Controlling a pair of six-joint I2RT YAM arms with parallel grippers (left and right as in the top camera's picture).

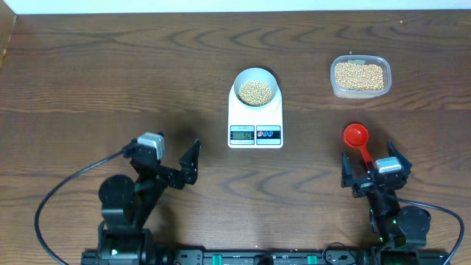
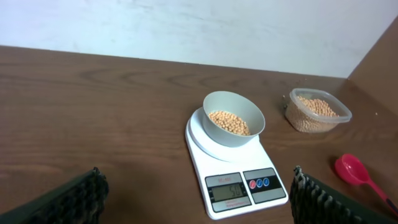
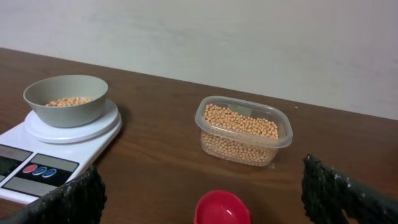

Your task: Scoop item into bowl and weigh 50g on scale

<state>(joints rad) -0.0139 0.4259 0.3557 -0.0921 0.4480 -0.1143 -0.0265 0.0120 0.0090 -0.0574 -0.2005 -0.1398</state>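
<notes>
The pale bowl (image 1: pixel 255 87) holds tan beans (image 1: pixel 255 92) and stands on the white scale (image 1: pixel 255 131). The scale's display reads 50 in the left wrist view (image 2: pixel 231 190). The bowl (image 2: pixel 233 118) and scale also show in the right wrist view (image 3: pixel 65 99). My left gripper (image 1: pixel 185 163) is open and empty, near the table's front left of the scale. My right gripper (image 1: pixel 374 168) is open; the red scoop (image 1: pixel 358 139) lies on the table below its fingers, bowl end forward (image 3: pixel 222 208).
A clear plastic tub (image 1: pixel 360 76) of beans stands at the back right; it also shows in the right wrist view (image 3: pixel 244 129). A white wall runs behind the table. Black cables loop at the front edge (image 1: pixel 51 199).
</notes>
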